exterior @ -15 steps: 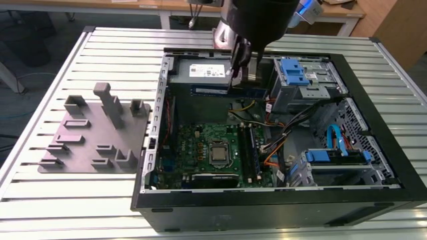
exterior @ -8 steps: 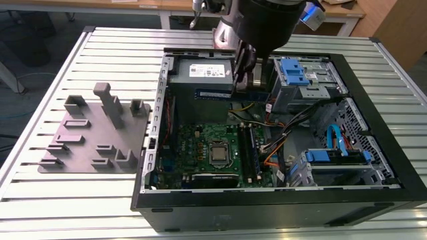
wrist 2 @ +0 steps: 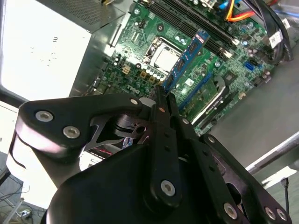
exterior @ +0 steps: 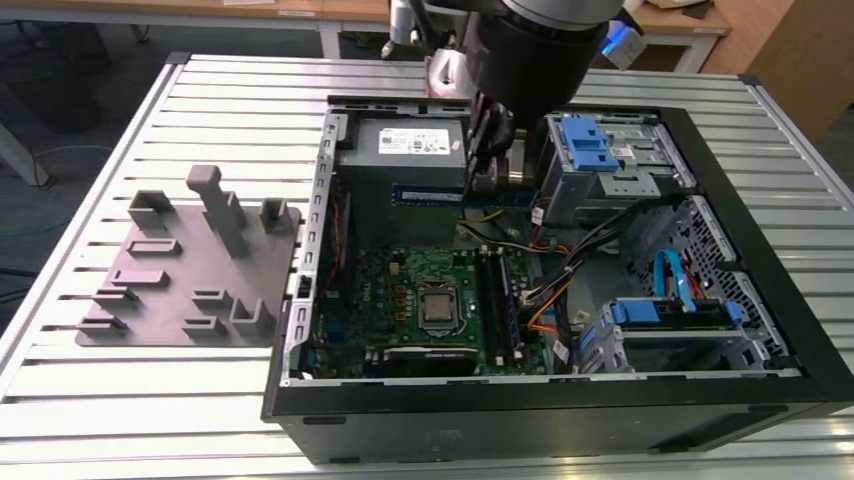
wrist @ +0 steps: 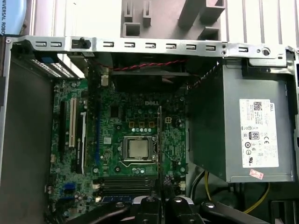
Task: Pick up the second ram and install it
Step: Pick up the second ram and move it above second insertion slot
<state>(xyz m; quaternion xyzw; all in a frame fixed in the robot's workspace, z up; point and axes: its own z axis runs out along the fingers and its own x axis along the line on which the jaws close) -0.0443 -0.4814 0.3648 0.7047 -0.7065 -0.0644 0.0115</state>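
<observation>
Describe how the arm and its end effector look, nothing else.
The arm is a thick, dark, rounded cylinder with a grey section above it and a blue cap at its edge. The matte black end effector is built of flat linkage bars joined by round silver pins and screws, and narrows to slim tips.

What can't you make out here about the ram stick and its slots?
Second wrist view: the gripper covers the held end of the second ram.
First wrist view: the second ram stands edge-on, so chips and label are hidden.
Exterior view: memory slots too small to tell which are filled.
</observation>
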